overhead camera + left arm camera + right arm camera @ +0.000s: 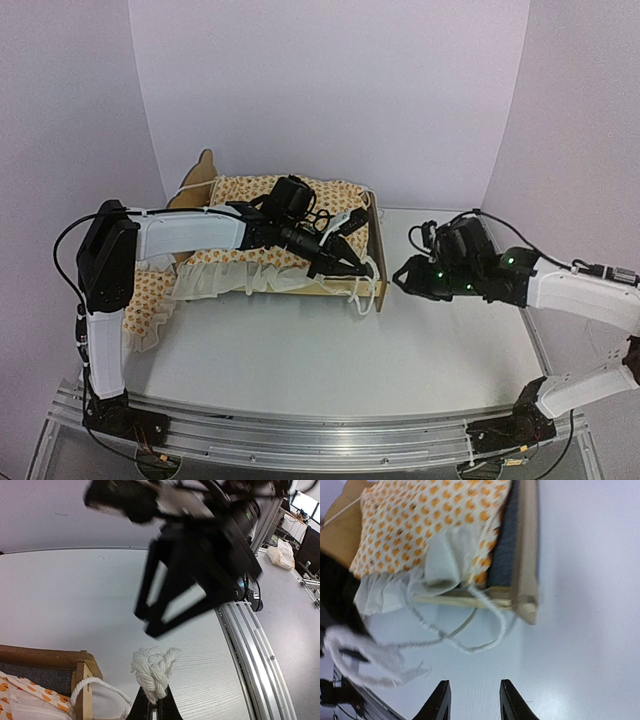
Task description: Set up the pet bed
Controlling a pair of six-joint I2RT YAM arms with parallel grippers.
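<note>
The pet bed (378,262) stands at the back of the table, its light-wood scalloped headboard (205,172) on the left. Cream orange-print ruffled bedding (250,192) lies in it. My left gripper (348,266) reaches across the bed to its foot end and is shut on the knotted end of a white rope (152,672); that rope loops past the bed's corner post (84,674). My right gripper (403,276) hovers just right of the foot end. Its fingers (439,701) stand open with nothing between them, short of the rope loops (470,630) and bed corner (527,602).
Some orange-print bedding (150,300) hangs off the bed's left side onto the table. An aluminium rail (300,432) runs along the near edge. White walls close in the back and sides. The right arm (200,565) shows blurred close above the left gripper.
</note>
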